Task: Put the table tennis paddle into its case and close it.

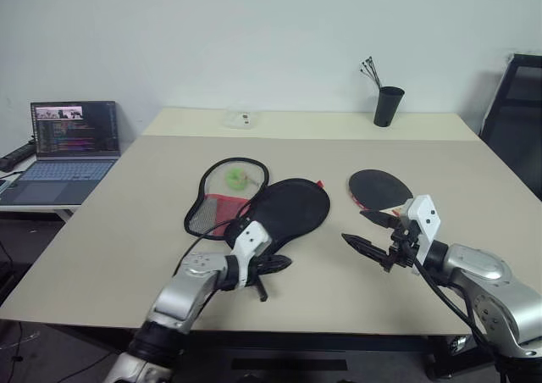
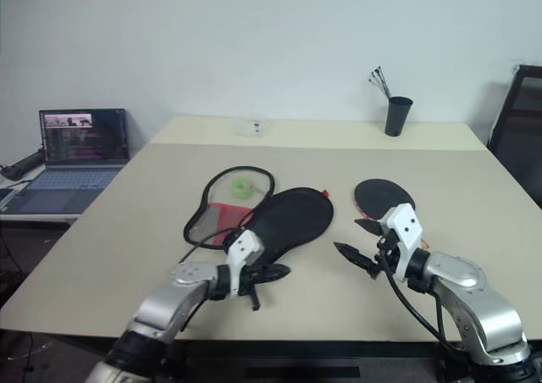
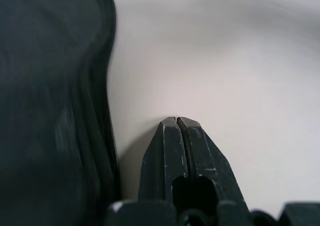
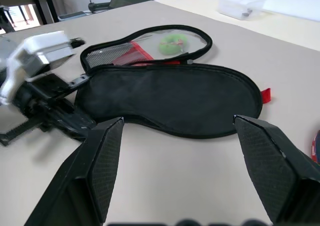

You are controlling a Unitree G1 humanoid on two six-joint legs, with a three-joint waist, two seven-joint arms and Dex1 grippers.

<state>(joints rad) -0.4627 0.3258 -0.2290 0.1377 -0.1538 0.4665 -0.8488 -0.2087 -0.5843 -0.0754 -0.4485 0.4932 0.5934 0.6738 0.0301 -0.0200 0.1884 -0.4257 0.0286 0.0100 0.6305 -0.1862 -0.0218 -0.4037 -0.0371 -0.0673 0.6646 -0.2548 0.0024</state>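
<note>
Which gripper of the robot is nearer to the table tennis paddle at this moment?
Right. The right gripper hovers open just in front of the table tennis paddle. The left gripper, shut, is by the case's near edge, farther away.

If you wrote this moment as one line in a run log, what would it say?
case: open on table | paddle: on table, outside case | left gripper: shut, empty, beside case | right gripper: open, empty

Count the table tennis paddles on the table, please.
1. The table tennis paddle lies on the table, to the right of the open case. Another could be hidden under the case.
</note>
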